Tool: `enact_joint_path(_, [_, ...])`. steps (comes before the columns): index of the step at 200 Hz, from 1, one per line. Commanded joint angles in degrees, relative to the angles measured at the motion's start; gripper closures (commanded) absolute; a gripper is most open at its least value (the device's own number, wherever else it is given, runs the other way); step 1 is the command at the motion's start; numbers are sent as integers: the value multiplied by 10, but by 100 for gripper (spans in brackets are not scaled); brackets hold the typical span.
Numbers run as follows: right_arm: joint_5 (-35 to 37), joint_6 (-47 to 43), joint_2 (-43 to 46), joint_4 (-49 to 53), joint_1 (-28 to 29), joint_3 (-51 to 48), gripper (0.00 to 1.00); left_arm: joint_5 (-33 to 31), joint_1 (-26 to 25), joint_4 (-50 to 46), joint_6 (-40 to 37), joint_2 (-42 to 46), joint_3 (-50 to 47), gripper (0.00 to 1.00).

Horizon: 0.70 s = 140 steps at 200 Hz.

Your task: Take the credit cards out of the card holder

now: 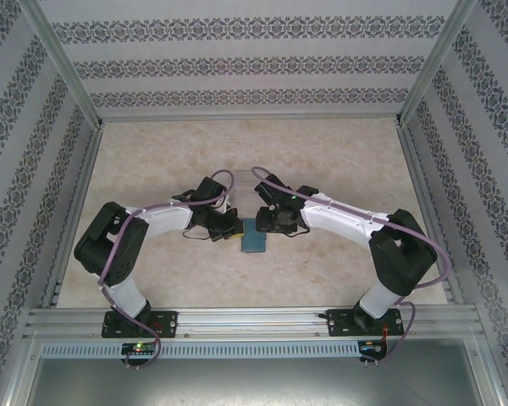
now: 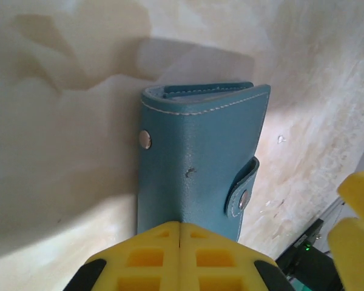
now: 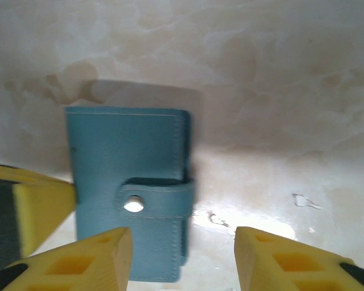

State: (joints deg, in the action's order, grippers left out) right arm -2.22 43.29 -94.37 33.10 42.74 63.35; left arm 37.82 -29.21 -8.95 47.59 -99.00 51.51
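While card holder [image 1: 253, 238] lies snapped shut, my left gripper [image 2: 179, 233] sits clenched at its 10 o'clock, right gripper [image 3: 183, 239] released at 1 o'clock.

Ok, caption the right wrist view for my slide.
Closed teal card holder, strap snapped, flat on the marbled table, open right gripper poised over its near end.

I see a teal-blue, leather-look bifold card holder [image 2: 200, 157] with pale stitching and a silver snap stud [image 2: 145, 139] on the cream, beige-marbled tabletop [image 1: 339, 152], white walls [image 1: 237, 63] banded with dark floral stripes, and white-and-black robot arms [image 1: 165, 220] with purple cables [image 1: 265, 175].
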Motion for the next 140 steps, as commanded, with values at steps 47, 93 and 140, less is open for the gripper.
enact_joint_path(47, [-47,4,-57,-11,-1,24,57,5,-9,18,25,-31,4,100])
enact_joint_path(93, [-39,3,-84,1,3,41,61,7,-9,20,22,-42,-4,100])
enact_joint_path(140, [-44,1,-114,8,11,59,58,9,-9,19,17,-46,-6,100])
